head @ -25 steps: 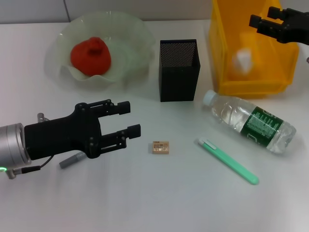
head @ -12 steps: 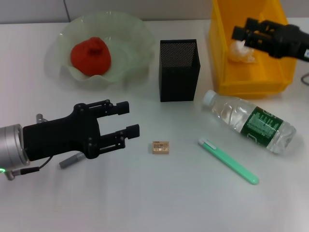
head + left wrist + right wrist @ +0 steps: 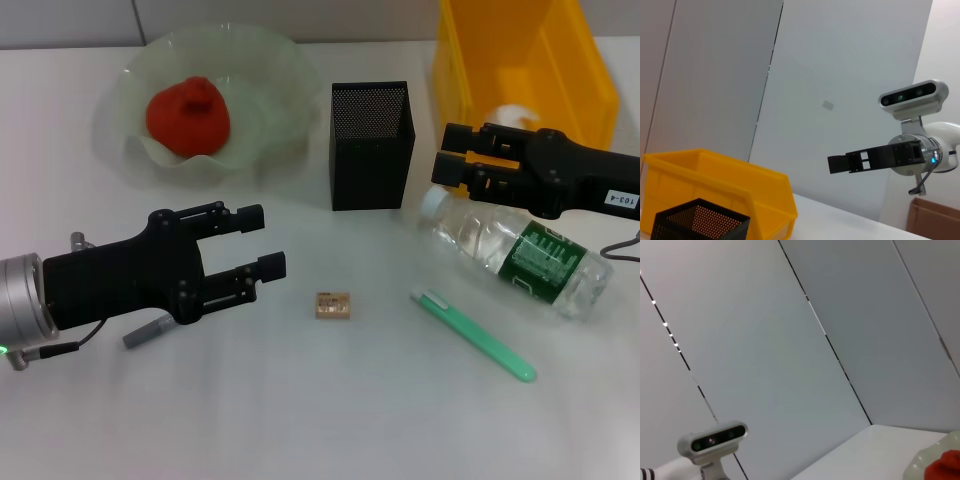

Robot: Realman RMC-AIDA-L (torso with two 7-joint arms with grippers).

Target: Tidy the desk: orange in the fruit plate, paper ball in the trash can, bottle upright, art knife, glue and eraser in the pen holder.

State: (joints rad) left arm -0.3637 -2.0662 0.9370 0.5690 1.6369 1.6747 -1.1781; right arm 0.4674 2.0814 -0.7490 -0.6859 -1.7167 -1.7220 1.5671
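The orange (image 3: 188,115) lies in the pale green fruit plate (image 3: 270,70). The paper ball (image 3: 512,116) lies in the yellow bin (image 3: 470,80). The water bottle (image 3: 520,255) lies on its side, cap toward the black mesh pen holder (image 3: 371,145). My right gripper (image 3: 445,155) is open and empty just above the bottle's cap end; it also shows in the left wrist view (image 3: 840,163). The green art knife (image 3: 470,333) and the eraser (image 3: 332,305) lie on the table. My left gripper (image 3: 265,240) is open and empty, left of the eraser. The grey glue stick (image 3: 147,330) lies partly under it.
The yellow bin (image 3: 715,185) and pen holder (image 3: 700,220) also show in the left wrist view. The right wrist view shows the plate's edge with the orange (image 3: 947,462), and a wall.
My right gripper has moved from above the yellow bin toward me, to above the bottle's cap end. The paper ball stays in the bin. The left arm has barely moved.
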